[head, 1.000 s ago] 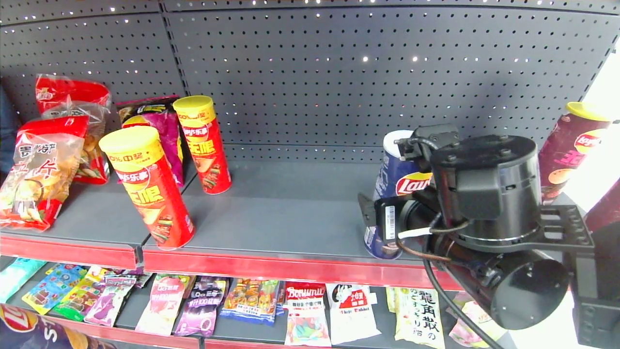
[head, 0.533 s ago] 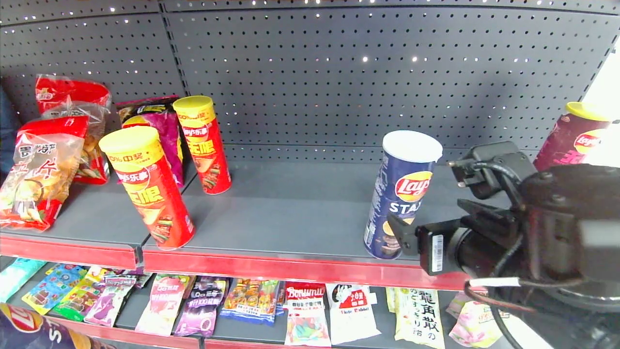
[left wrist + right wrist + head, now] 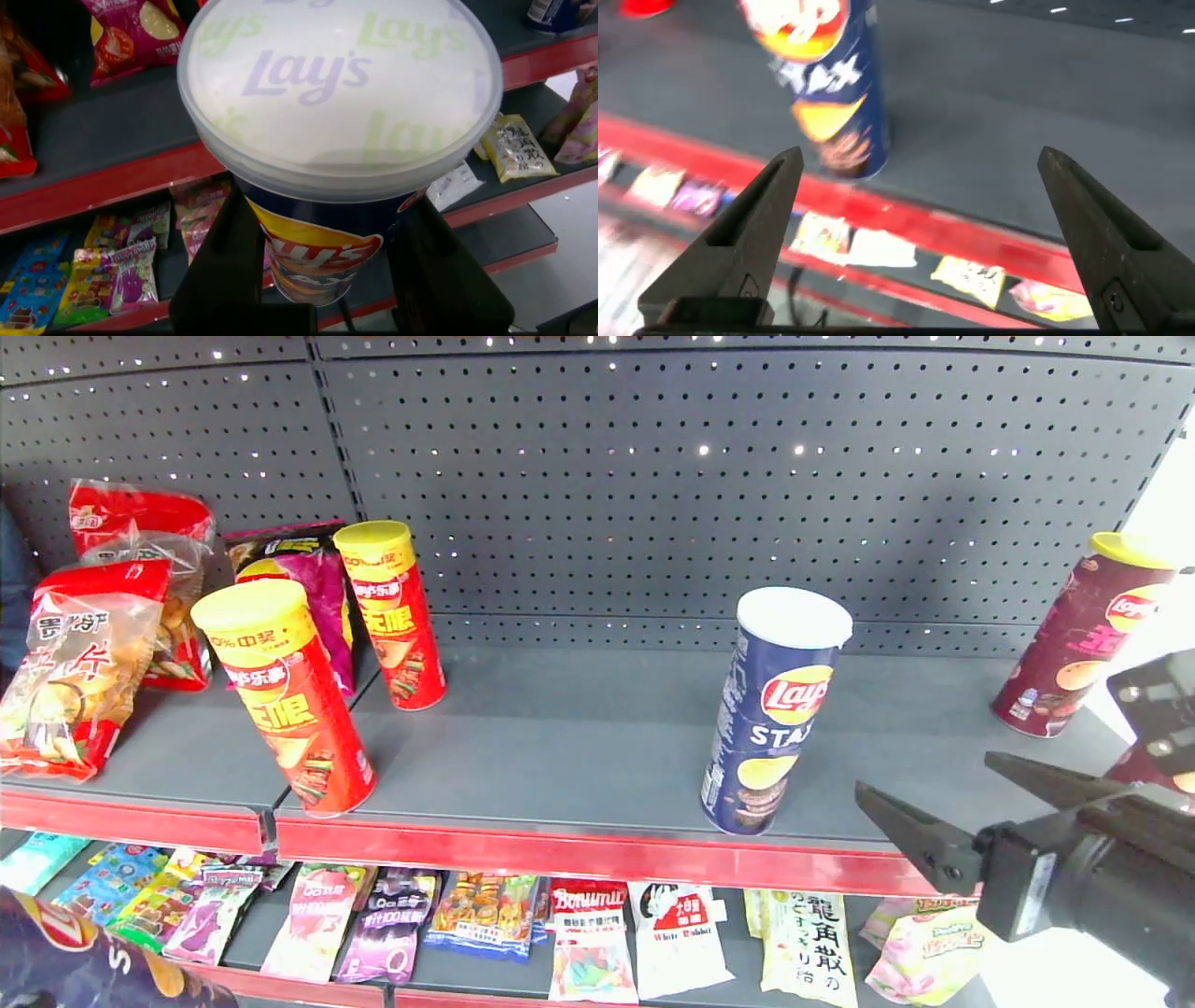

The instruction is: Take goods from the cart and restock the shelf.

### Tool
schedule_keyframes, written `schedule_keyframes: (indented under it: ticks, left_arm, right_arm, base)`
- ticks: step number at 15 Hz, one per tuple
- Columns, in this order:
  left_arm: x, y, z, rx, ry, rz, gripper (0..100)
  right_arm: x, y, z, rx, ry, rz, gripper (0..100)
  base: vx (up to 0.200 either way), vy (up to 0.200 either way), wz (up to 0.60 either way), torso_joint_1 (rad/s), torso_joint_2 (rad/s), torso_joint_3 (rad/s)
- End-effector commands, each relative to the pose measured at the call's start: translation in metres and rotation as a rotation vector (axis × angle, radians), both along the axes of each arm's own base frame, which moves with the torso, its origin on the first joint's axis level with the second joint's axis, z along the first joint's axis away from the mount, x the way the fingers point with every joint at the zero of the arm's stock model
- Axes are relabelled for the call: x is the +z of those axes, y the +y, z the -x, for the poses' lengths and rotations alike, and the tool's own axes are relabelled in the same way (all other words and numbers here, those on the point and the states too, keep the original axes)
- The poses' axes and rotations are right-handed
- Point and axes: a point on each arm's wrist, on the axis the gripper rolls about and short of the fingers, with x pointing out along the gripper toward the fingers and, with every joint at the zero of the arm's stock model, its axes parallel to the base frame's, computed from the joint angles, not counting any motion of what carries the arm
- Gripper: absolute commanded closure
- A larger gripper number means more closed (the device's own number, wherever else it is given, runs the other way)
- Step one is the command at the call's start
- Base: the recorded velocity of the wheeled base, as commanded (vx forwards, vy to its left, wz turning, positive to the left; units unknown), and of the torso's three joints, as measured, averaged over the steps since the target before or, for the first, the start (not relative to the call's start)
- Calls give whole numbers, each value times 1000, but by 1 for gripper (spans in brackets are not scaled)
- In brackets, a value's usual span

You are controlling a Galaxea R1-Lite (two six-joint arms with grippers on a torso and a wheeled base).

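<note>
Two blue cans are in play. One blue can (image 3: 775, 709) stands upright on the shelf (image 3: 579, 737), close to its red front lip (image 3: 560, 852). The right hand (image 3: 929, 777) hangs just off to that can's right with its fingers spread wide, touching nothing. The other blue can (image 3: 341, 103) sits low at the robot's left, lid up, clamped between the fingers of the left hand (image 3: 332, 280). To my eye the placing on the right is done, and the job now is to clear that arm and bring the held can up. I'd draw the right hand straight back from the shelf and keep its nearer finger away from the standing can. That can is tall, narrow and near the lip, so a nudge could tip it off. For the left hand, the broad bare stretch between the front red can (image 3: 289, 700) and the blue one looks the safe landing. Go in above the lip, set the base flat and further back, and only then let go.
</note>
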Motion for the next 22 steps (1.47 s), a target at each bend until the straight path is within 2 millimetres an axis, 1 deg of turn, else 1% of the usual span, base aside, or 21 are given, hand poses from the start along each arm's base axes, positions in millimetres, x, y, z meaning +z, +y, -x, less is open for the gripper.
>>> schedule_keyframes:
  ticks: [1, 2, 3, 4, 5, 7, 9, 10, 11, 12, 13, 14, 15, 16, 17, 18, 19, 20, 22]
  left_arm:
    - [2, -1, -8, 0, 18, -1, 100]
    - [3, -1, -9, -2, 13, -1, 100]
    - [4, -1, -9, -6, 11, 0, 100]
    - [4, -1, -9, -17, 11, 3, 100]
    - [5, -2, -9, -43, 5, 8, 100]
    - [12, -3, -11, -109, 4, 19, 100]
    - [30, -5, -21, -137, 8, 30, 100]
    - [42, -6, -28, -143, 4, 33, 100]
    - [51, -7, -35, -152, -5, 35, 100]
    - [57, -8, -40, -174, -19, 37, 100]
    - [58, -8, -43, -203, -28, 41, 100]
    - [58, -9, -43, -221, -31, 43, 100]
    - [57, -9, -42, -221, -29, 45, 100]
    - [57, -9, -41, -222, -33, 45, 100]
    - [58, -8, -34, -221, -53, 61, 100]
    - [57, -7, -29, -218, -60, 69, 100]
    - [52, -7, -22, -212, -52, 72, 100]
    - [47, -6, -15, -195, -47, 83, 100]
    - [37, -4, -3, -159, -58, 91, 100]
  right_arm:
    - [-5, -50, 30, 177, -41, -59, 0]
    - [-11, -66, 39, 264, -77, -39, 0]
    - [-14, -79, 44, 291, -110, -28, 0]
    - [-15, -89, 48, 273, -146, -12, 0]
    - [-12, -96, 49, 228, -177, -11, 0]
    - [-6, -108, 50, 54, -214, -7, 0]
    - [-8, -119, 52, -123, -200, 16, 0]
    - [-11, -123, 59, -199, -186, 25, 0]
    - [-15, -125, 72, -261, -184, 34, 0]
    - [-23, -125, 89, -290, -177, 55, 0]
    - [-35, -124, 106, -290, -151, 77, 0]
    - [-49, -123, 128, -269, -138, 94, 0]
    - [-60, -123, 138, -246, -123, 105, 0]
    - [-66, -123, 143, -236, -125, 105, 0]
    - [-85, -124, 147, -221, -140, 102, 0]
    - [-97, -124, 151, -221, -164, 99, 0]
    - [-109, -124, 148, -213, -146, 96, 0]
    - [-115, -124, 144, -220, -144, 94, 0]
    - [-117, -124, 141, -228, -162, 78, 0]
  base:
    - [0, 0, 0, 0, 0, 0]
    - [0, 0, 0, 0, 0, 0]
    - [0, 0, 0, 0, 0, 0]
    - [0, 0, 0, 0, 0, 0]
    - [0, 0, 0, 0, 0, 0]
    - [0, 0, 0, 0, 0, 0]
    - [0, 0, 0, 0, 0, 0]
    - [0, 0, 0, 0, 0, 0]
    - [0, 0, 0, 0, 0, 0]
    - [0, 0, 0, 0, 0, 0]
    - [0, 0, 0, 0, 0, 0]
    - [0, 0, 0, 0, 0, 0]
    - [0, 0, 0, 0, 0, 0]
    - [0, 0, 0, 0, 0, 0]
    - [0, 0, 0, 0, 0, 0]
    - [0, 0, 0, 0, 0, 0]
    - [0, 0, 0, 0, 0, 0]
    - [0, 0, 0, 0, 0, 0]
    - [0, 0, 0, 0, 0, 0]
